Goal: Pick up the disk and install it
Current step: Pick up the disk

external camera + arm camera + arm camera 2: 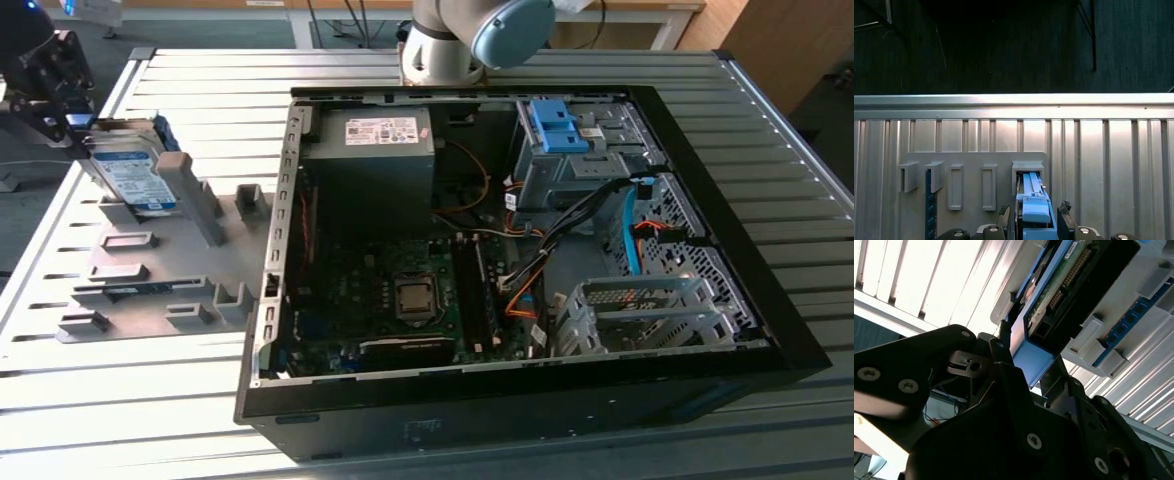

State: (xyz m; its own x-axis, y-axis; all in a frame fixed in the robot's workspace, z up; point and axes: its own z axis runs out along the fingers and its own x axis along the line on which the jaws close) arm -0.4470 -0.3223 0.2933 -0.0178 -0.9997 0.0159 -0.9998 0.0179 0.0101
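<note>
The disk, a silver drive with a white-and-blue label in a blue carrier frame, stands on edge in a slot of the grey holder plate at the exterior view's left. My dark gripper sits at its upper far end. In the first wrist view the disk's blue carrier runs between my two fingertips, which sit close against its sides. The second wrist view shows the disk's green circuit board, with the blue frame held in my gripper.
An open computer case lies on the slatted metal table, with a dark grey power supply box, a blue bracket in the drive cage and a bare metal cage. The holder plate also carries a blue strip.
</note>
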